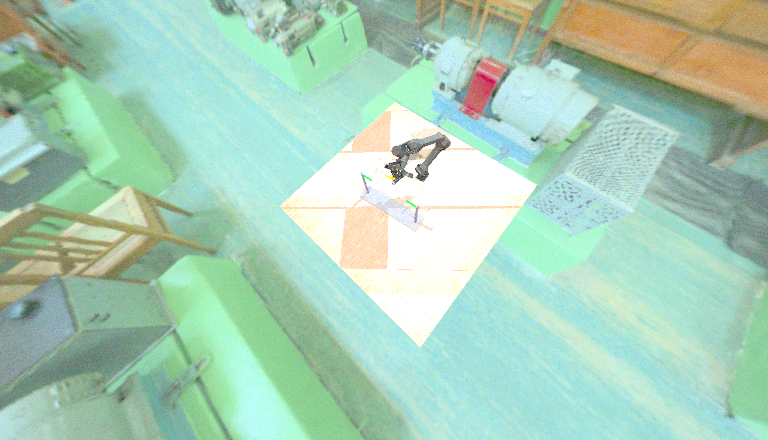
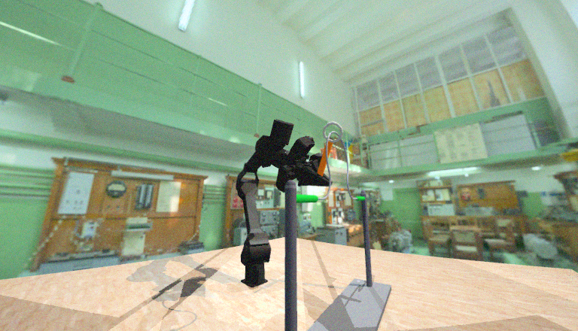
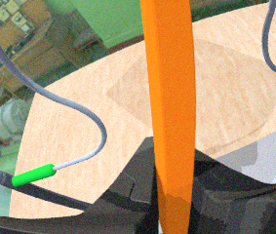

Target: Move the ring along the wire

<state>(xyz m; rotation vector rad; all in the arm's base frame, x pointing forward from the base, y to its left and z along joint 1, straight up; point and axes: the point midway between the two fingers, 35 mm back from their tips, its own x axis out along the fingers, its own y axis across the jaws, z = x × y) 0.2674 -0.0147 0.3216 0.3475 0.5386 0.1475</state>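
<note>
Above the pale wooden surface (image 1: 419,305) (image 2: 469,276) (image 3: 79,127), we had the black gripper (image 1: 394,177) (image 2: 324,177) (image 3: 159,143) clamped on the flat orange handle (image 1: 389,177) (image 2: 324,159) (image 3: 172,97). At the handle's upper end, the small grey metal ring (image 2: 333,122) stood up by the top of the tall bend in the thin grey wire (image 2: 348,165) (image 3: 64,100), away from both green ends. The wire seemed to pass through it, though we could not tell whether the two touched (grey on grey was hard to read).

In the exterior view, we saw the near dark round post (image 1: 365,183) (image 2: 290,259) with its green wire section (image 1: 366,177) (image 2: 306,198), and the far dark round post (image 1: 416,214) (image 2: 366,242) with the other green section (image 1: 411,203) (image 2: 360,198). Both were below the ring's height. Between the posts ran the flat grey base plate (image 1: 390,207) (image 2: 366,297). Our black jointed arm (image 1: 434,159) (image 2: 252,212) stood to one side of it, and the handle leaned at a tilt.
</note>
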